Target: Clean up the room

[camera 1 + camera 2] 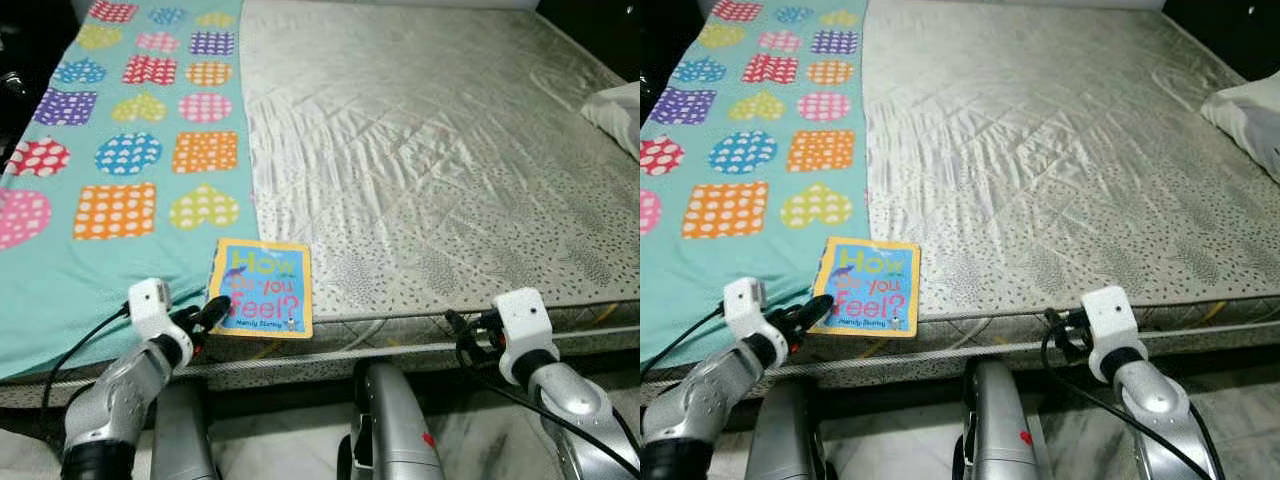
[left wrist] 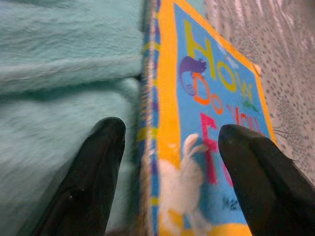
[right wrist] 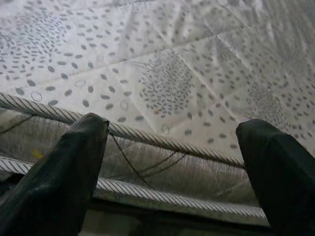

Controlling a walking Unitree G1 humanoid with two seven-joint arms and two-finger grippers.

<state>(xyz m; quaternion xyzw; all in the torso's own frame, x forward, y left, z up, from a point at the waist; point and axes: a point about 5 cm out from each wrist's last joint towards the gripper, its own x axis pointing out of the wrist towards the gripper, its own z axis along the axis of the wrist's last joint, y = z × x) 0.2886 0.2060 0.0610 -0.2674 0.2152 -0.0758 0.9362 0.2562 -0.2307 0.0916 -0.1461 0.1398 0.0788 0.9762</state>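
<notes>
straddling the near left edge of the book on the bed, the left hand is sitting open while the right hand is hovering open.

A teal blanket patterned with dotted hearts covers the mattress's left side; a white pillow lies at its right edge.

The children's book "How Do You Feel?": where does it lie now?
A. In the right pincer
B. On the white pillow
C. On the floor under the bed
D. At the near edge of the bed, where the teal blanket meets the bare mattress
D: the children's book lies flat at the bed's near edge, across the border of teal blanket and mattress, with the open left pincer at its corner.
</notes>
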